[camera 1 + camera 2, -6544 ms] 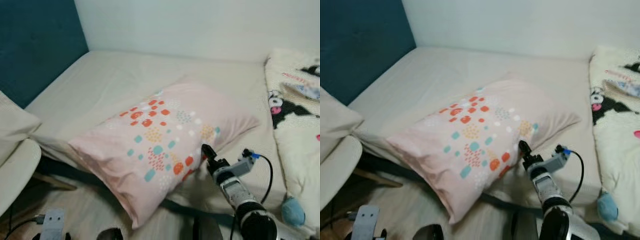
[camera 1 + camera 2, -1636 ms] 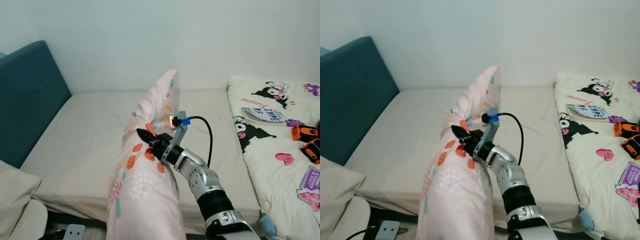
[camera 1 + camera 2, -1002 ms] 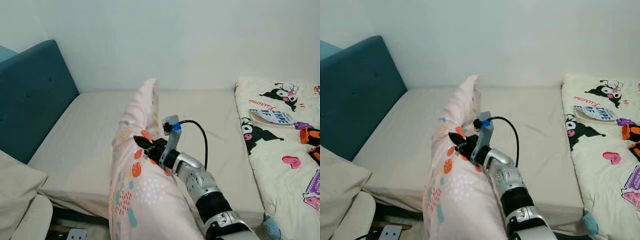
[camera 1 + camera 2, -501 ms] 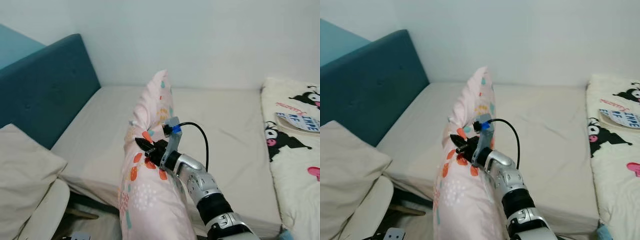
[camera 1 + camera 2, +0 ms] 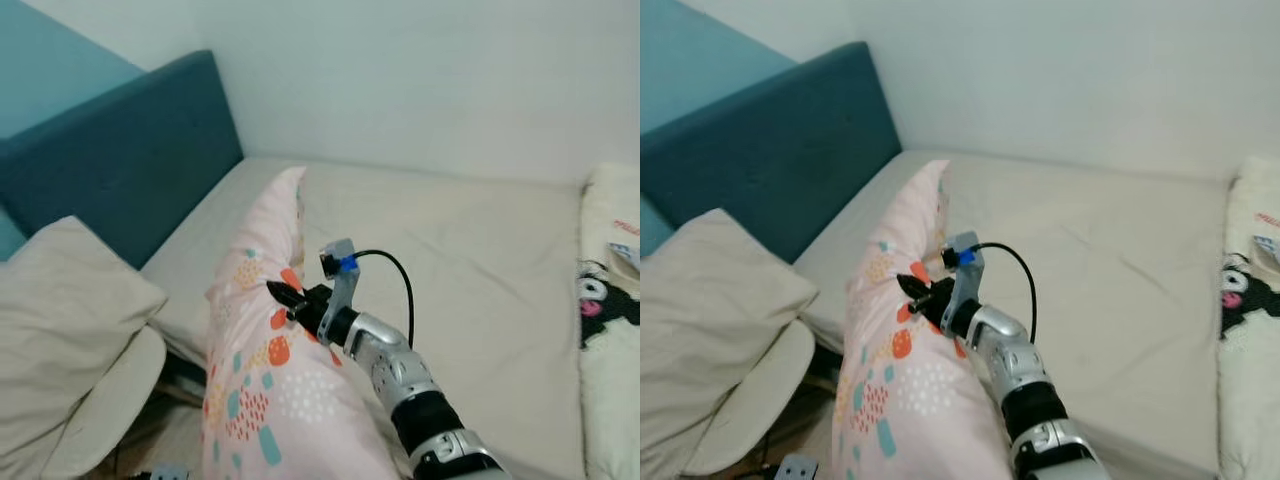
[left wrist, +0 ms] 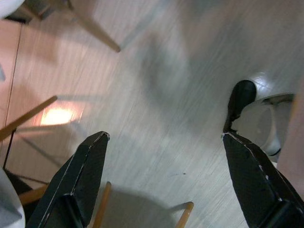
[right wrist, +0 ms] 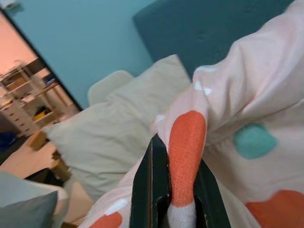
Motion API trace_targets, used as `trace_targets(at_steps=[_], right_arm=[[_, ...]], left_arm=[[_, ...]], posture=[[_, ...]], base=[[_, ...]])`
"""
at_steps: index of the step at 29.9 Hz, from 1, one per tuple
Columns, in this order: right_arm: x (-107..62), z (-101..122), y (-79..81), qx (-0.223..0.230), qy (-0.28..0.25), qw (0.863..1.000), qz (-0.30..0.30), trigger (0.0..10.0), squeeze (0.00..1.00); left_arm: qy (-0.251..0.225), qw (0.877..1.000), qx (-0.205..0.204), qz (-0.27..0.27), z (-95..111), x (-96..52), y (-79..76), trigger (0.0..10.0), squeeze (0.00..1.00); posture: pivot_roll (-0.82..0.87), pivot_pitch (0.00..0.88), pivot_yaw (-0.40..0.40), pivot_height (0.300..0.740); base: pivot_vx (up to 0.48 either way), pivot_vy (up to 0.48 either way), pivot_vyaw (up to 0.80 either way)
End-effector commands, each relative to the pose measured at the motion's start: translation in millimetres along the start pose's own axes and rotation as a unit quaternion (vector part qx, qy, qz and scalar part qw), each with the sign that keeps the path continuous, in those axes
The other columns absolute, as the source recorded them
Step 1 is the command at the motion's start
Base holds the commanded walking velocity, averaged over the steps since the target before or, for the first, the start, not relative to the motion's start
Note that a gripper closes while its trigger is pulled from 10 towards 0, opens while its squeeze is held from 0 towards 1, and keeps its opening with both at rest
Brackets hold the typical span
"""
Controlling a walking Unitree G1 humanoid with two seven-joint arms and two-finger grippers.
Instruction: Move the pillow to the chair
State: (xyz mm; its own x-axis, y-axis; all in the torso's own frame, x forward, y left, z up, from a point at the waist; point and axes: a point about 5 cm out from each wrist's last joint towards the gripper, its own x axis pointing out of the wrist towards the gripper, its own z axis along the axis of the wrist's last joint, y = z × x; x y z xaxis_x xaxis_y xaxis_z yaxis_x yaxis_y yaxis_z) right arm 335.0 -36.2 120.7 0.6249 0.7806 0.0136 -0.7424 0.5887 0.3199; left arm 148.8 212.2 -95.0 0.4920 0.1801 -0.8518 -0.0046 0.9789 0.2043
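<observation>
The pink pillow (image 5: 262, 385) with orange and teal dots hangs upright off the bed's front edge, its top corner leaning over the mattress (image 5: 470, 250). My right gripper (image 5: 284, 296) is shut on a fold of its cover at mid-height; the right wrist view has the black fingers (image 7: 151, 190) pinching an orange-spotted pleat of the pillow (image 7: 247, 95). The white chair (image 5: 105, 415) stands at the lower left, a beige cushion (image 5: 65, 310) resting on it, left of the pillow. My left gripper (image 6: 164, 135) hangs open above the wooden floor.
A teal headboard (image 5: 130, 150) runs along the bed's left end, right behind the chair. A cartoon-print blanket (image 5: 608, 300) covers the bed's right side. Wooden chair legs (image 6: 95, 31) and a rounded black-and-white part (image 6: 249, 107) lie under the left gripper.
The view has swung left, bringing the chair and its beige cushion further in. The pillow, lying flat on the bed 6.5 s ago, stays lifted in my right gripper.
</observation>
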Motion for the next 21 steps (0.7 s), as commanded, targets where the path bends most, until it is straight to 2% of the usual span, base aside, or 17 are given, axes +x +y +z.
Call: trace_targets(at_steps=[1,6,14,16,21], right_arm=[[8.9,13,10.4,-0.017,-0.034,0.999,0.025,10.0,0.00],[9.2,13,11.6,-0.019,-0.033,0.999,0.029,10.0,0.00],[9.3,12,11.5,-0.025,-0.030,0.999,0.030,10.0,0.00],[9.4,13,11.8,-0.026,-0.029,0.999,0.031,10.0,0.00],[9.8,11,12.9,-0.028,-0.022,0.999,0.036,10.0,0.00]], left_arm=[[0.014,1.000,0.009,0.013,-7,-0.8,9.8,10.0,0.00],[0.013,1.000,0.010,0.007,-5,-0.5,9.9,10.0,0.00],[0.018,1.000,0.013,-0.004,-7,-0.6,3.3,10.0,0.00],[0.017,1.000,-0.001,-0.001,-6,-0.8,-4.3,10.0,0.00],[0.016,1.000,-0.005,0.005,-5,-0.8,-6.0,10.0,0.00]], posture=[[-0.12,0.043,0.093,0.740],[-0.12,0.041,0.090,0.740],[-0.12,0.041,0.086,0.740],[-0.13,0.039,0.082,0.740],[-0.13,0.034,0.054,0.740]], base=[[0.000,0.000,0.80],[0.000,0.000,0.80],[0.000,-0.480,0.80],[0.000,0.000,0.80],[0.000,0.000,0.80]])
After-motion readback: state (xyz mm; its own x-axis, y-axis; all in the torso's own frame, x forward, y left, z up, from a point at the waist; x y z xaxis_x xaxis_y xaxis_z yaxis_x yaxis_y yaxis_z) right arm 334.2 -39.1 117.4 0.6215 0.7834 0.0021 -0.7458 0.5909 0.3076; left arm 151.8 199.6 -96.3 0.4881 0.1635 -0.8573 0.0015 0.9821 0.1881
